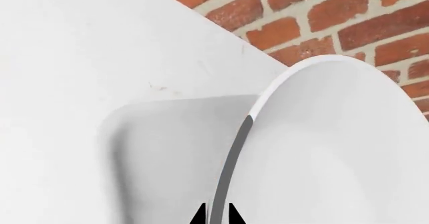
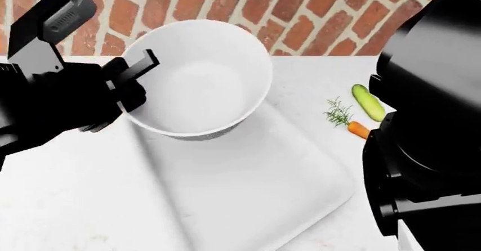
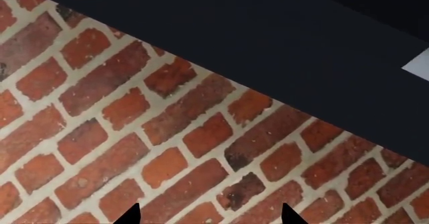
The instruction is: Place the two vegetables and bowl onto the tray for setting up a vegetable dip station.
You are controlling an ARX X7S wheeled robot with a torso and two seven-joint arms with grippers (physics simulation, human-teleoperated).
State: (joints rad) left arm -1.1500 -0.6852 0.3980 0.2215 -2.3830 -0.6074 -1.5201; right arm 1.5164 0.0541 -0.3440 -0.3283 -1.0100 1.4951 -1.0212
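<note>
Three task items remained off the tray: bowl, cucumber, carrot. Brick wall (image 2: 316, 9) ran behind a white surface (image 2: 60, 206). The tray (image 2: 255, 206) lay flat on that surface, nothing resting in it.

The bowl (image 2: 199, 76) hung tilted above the tray's far end, mouth turned toward the head camera. The left gripper (image 2: 143, 65) held it by the rim, jaws closed on the thin wall, one finger inside and one outside; the left wrist view showed the rim edge running between both tips (image 1: 216, 215).

Right arm (image 2: 428, 121) bulked at the near right. The right gripper (image 3: 211, 214) faced only brick, its jaws standing apart, holding nothing.

The cucumber (image 2: 368, 102) lay on the surface beyond the tray's right edge, near the right arm. The carrot (image 2: 357, 129) lay just beside it, leaves (image 2: 338, 113) pointing away from the arm.

Risks, as judged: a rim pinch on a glossy, tilted bowl looked liable to slip or swing. Released at that angle, it could land on edge, roll, and leave the tray. The right arm, reaching down blind, might knock the vegetables farther off.
</note>
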